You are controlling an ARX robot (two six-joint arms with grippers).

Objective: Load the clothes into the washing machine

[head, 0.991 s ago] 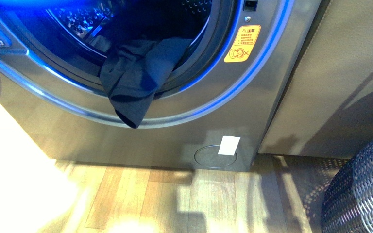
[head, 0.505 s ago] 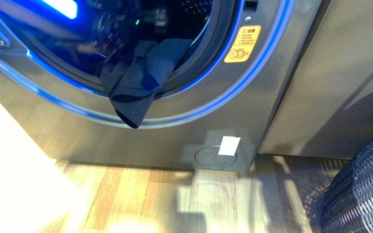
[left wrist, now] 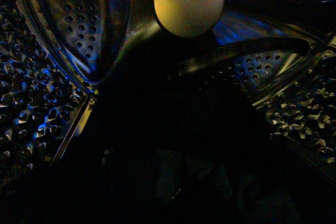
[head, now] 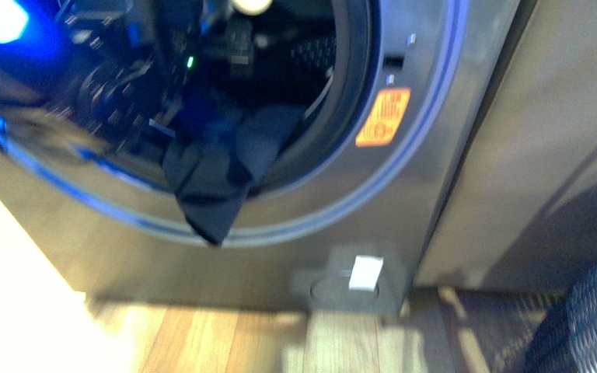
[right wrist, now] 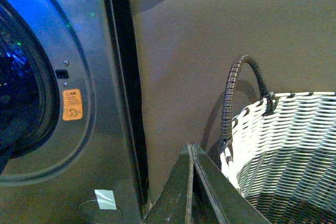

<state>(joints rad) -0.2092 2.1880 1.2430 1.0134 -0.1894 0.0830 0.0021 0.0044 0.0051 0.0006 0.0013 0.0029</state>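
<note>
The silver-grey washing machine fills the front view, its round mouth open. The dark navy clothes lie half in the drum, with a corner hanging out over the lower rim. My left arm, dark with a green light, reaches into the mouth above the clothes. The left wrist view shows the perforated steel drum and a pale round knob. My left gripper is open and barely shows in the dark. My right gripper is shut and empty, to the right of the machine.
An orange warning sticker sits right of the mouth, and a white label is low on the front. A beige cabinet stands right of the machine. A woven basket with a dark handle stands on the wooden floor.
My left arm has moved to the left in the drum mouth. The front view has shifted and blurred. The clothes still hang over the rim as before.
</note>
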